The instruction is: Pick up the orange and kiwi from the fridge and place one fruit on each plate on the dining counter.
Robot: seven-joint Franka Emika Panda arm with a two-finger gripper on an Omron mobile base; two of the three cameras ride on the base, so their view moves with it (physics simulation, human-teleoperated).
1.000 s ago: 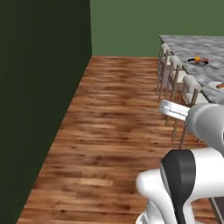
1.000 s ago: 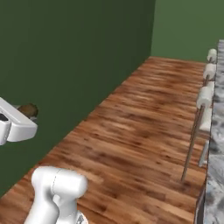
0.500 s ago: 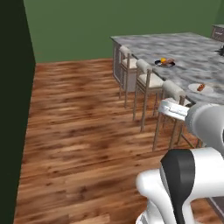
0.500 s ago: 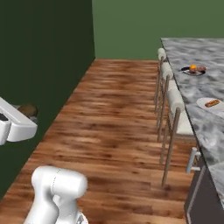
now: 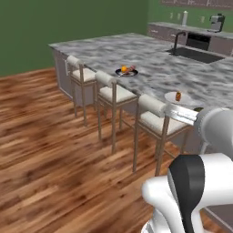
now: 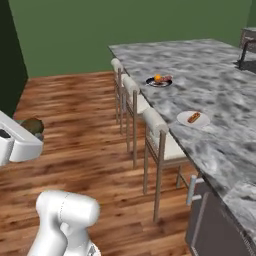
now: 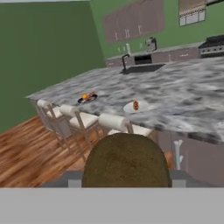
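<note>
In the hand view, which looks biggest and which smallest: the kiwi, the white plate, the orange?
1. kiwi, held in the shut jaws right at the camera, so nearness inflates it
2. white plate
3. orange

From where I stand, nothing here carries writing I can read: no labels, brands, numbers or signs on any surface, appliance or wall in this kitchen.

Base turned; dining counter (image 5: 150, 63) and stools (image 5: 113, 93) now nearer.
</note>
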